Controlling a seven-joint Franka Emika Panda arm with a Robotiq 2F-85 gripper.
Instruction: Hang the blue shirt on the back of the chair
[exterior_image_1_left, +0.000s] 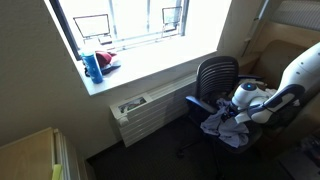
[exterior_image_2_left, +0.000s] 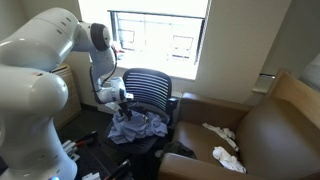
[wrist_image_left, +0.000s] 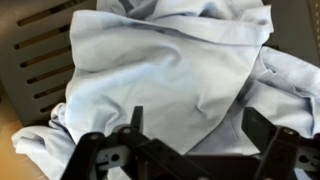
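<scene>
So the blue shirt (exterior_image_2_left: 135, 127) isn't on the backrest, it's lying in a crumpled heap on the chair (exterior_image_2_left: 150, 88) seat. It covers most of that surface (exterior_image_2_left: 140, 148), with folds spilling toward the front edge. In both exterior views the backrest is bare black mesh.

The tool (exterior_image_2_left: 122, 100) hangs just above the shirt, over the side edge of the surface where the arm comes in. You can see the same thing in an exterior view (exterior_image_1_left: 243, 100). In the wrist view the tool (wrist_image_left: 195, 135) is spread wide, with one dark finger on each side and pale blue cloth (wrist_image_left: 170, 70) filling the space below them. It isn't gripping anything. Can't tell if the tips touch the fabric.

Other stuff: a blue bottle (exterior_image_1_left: 93, 67) on the window sill, and a brown armchair (exterior_image_2_left: 265, 135) with white cloths (exterior_image_2_left: 228, 157) on it, right beside the chair.
</scene>
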